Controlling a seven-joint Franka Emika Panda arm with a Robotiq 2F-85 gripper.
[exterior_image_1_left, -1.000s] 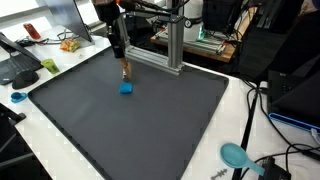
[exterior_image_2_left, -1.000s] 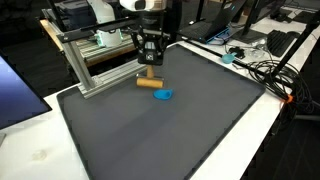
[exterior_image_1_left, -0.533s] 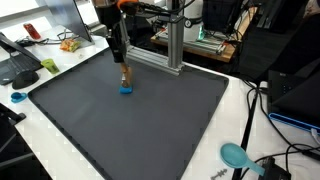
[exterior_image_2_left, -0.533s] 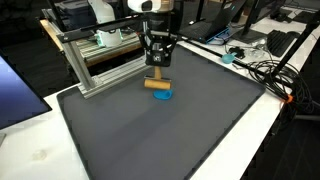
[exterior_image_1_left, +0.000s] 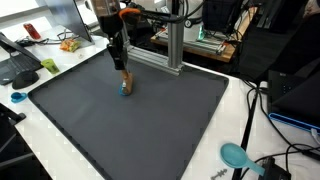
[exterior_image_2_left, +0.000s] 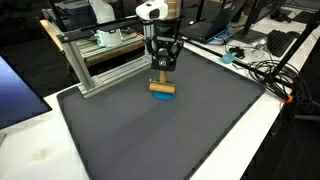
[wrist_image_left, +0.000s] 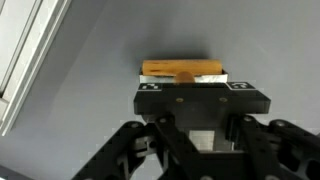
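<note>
My gripper (exterior_image_2_left: 161, 72) is shut on a short wooden roller (exterior_image_2_left: 162, 88) and holds it level, low over the dark mat. The roller also shows in an exterior view (exterior_image_1_left: 124, 80) and in the wrist view (wrist_image_left: 183, 69), just beyond the gripper body. A small blue object (exterior_image_2_left: 166, 97) lies on the mat directly under the roller, so only its edge shows; in an exterior view (exterior_image_1_left: 126, 91) it peeks out below the roller. I cannot tell whether the roller touches it. The blue object is hidden in the wrist view.
A dark grey mat (exterior_image_1_left: 130, 125) covers the white table. An aluminium frame (exterior_image_2_left: 100, 70) stands along the mat's edge near the gripper. A teal scoop (exterior_image_1_left: 236, 155) lies off one corner. Cables (exterior_image_2_left: 265, 72) and desk clutter (exterior_image_1_left: 40, 55) ring the table.
My gripper has carried the wooden roller sideways across the mat, from beside the blue object to directly over it, and a little lower.
</note>
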